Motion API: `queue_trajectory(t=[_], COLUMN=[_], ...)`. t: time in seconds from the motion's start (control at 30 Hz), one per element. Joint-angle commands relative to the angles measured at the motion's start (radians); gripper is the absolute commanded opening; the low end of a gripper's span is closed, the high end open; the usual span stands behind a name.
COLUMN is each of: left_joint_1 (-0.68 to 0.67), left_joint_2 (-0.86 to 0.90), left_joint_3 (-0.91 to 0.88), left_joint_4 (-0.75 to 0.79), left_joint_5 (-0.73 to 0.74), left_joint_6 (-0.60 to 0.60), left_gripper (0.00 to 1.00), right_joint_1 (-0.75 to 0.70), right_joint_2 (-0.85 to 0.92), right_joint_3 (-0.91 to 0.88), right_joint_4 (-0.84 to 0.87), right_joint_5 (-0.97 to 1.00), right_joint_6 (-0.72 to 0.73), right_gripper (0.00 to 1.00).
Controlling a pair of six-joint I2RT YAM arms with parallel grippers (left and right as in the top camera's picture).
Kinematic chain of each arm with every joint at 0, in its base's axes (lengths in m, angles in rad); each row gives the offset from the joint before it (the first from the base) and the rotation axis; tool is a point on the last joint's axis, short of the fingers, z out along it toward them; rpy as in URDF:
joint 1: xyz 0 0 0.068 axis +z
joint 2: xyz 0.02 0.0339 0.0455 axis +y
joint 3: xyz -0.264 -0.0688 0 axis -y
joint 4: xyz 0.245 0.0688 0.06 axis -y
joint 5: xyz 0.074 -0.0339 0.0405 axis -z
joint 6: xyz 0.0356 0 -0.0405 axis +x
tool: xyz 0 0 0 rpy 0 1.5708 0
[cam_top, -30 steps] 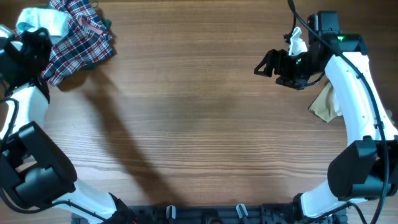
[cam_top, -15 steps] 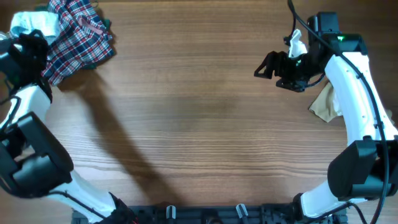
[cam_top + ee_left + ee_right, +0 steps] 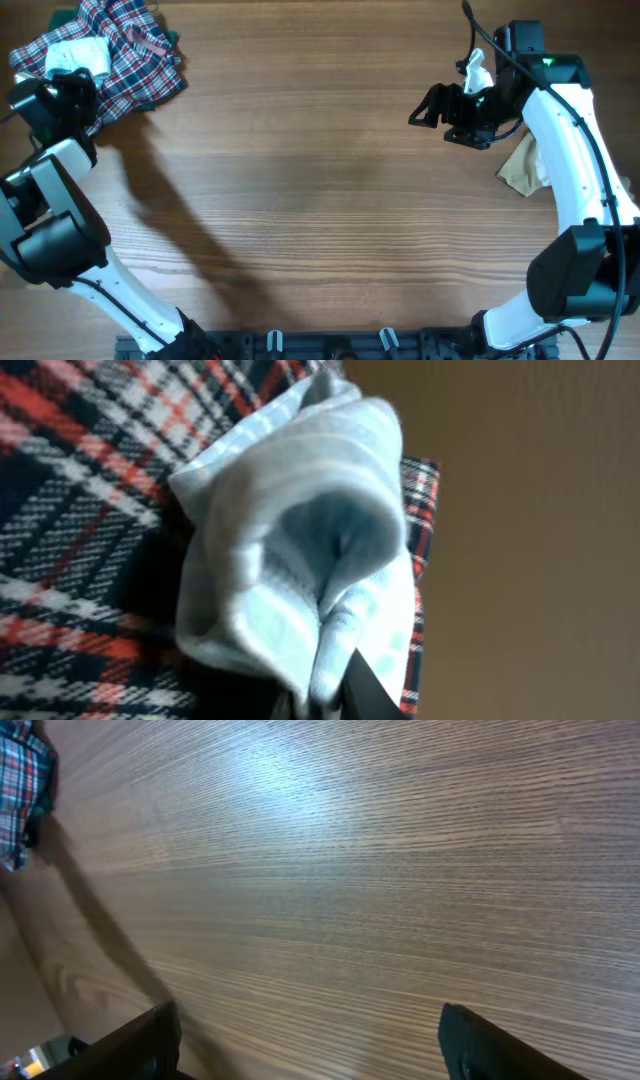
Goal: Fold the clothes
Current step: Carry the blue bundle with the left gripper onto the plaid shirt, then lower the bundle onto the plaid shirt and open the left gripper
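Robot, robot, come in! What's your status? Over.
Left gripper pinching pale striped garment, atop plaid garment. Right gripper open, empty, above table. Nothing blocking either arm.

I can read nothing here: no lettering, label, brand mark or number shows on the plaid garment, on the pale striped cloth lying on it, or on the wooden table beneath.
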Motion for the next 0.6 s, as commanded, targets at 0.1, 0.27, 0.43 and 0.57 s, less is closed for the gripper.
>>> queue_trajectory(t=[0.1,0.27,0.43,0.57], left_joint_1=[0.004,0.017,0.023,0.023], left_joint_2=[0.018,0.015,-0.021,-0.093], left_joint_3=[0.019,0.028,0.032,0.032], left_joint_4=[0.004,0.01,0.008,-0.09], left_joint_5=[0.058,0.111,0.154,0.162], left_joint_6=[0.002,0.004,0.004,0.005], left_gripper=[0.97,0.99,1.0,0.99], right_joint_1=[0.002,0.002,0.002,0.002], right_joint_2=[-0.028,-0.028,-0.028,-0.028], right_joint_3=[0.01,0.01,0.01,0.01], right_joint_4=[-0.005,-0.017,-0.02,-0.019], right_joint_5=[0.014,0.014,0.014,0.014], right_joint_6=[0.002,-0.018,-0.022,-0.022], right_gripper=[0.83,0.83,0.83,0.83])
